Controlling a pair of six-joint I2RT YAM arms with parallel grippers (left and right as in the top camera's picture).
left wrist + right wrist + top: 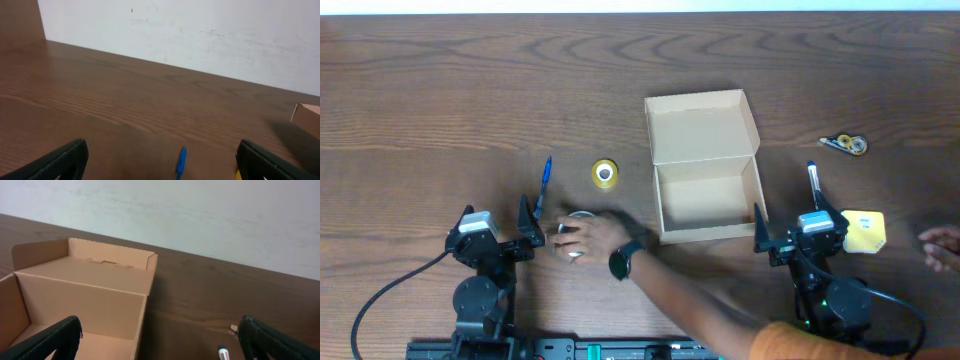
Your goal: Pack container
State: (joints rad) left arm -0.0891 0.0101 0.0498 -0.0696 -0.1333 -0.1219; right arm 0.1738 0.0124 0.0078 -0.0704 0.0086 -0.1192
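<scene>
The container (705,170), a plain tan cardboard box, lies open mid-table with its flap lid folded back; it looks empty. My left gripper (532,215) rests open near the front edge, left of the box. In its wrist view the left gripper (162,155) has a blue pen (180,162) lying on the table ahead between its wide fingers. My right gripper (762,228) sits open at the box's front right corner. In the right wrist view the gripper (160,330) straddles the right wall of the container (85,295). Neither gripper holds anything.
A person's hand (590,238) with a black watch covers a clear tape roll (575,230) beside my left gripper. A yellow tape roll (605,173) and the blue pen (545,178) lie left of the box. A marker (812,180), small tape dispenser (845,143) and yellow pad (865,230) lie to its right.
</scene>
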